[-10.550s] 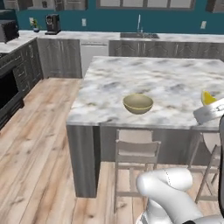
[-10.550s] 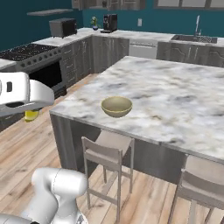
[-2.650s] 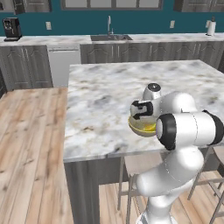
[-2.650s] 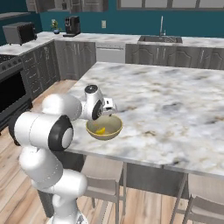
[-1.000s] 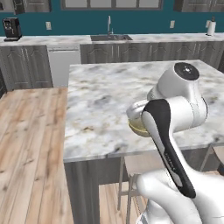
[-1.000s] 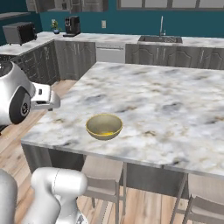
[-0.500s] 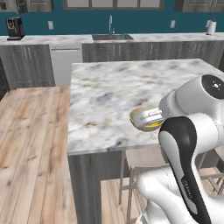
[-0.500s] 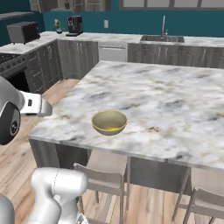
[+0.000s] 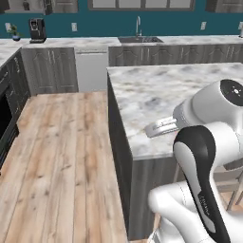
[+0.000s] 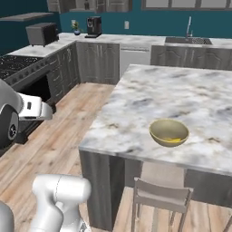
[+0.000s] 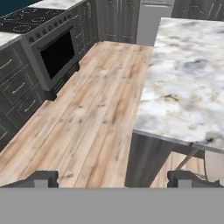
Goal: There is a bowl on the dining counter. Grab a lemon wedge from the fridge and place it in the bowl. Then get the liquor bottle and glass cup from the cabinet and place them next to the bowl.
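Note:
An olive-yellow bowl (image 10: 168, 132) sits on the marble dining counter (image 10: 181, 97) near its front edge, and a yellow lemon wedge (image 10: 172, 141) lies inside it. My gripper (image 11: 113, 178) is open with nothing between its dark fingertips (image 11: 41, 178). It hangs off the counter's corner, well left of the bowl, and looks down over the wooden floor. In the right base view the white hand (image 10: 37, 110) shows at the far left. The liquor bottle, the glass cup and the fridge are out of view.
A stool (image 10: 158, 195) stands under the counter's front edge. An oven and range (image 11: 57, 56) line the left wall beyond the wooden floor (image 9: 61, 156). A sink (image 10: 188, 40), a coffee machine (image 10: 94, 26) and a microwave (image 10: 41, 34) are on the back counters.
The base has turned and driven left, so the whole scene has shifted right in both base views. My arm has swung away from the bowl; the lemon wedge stays in it.

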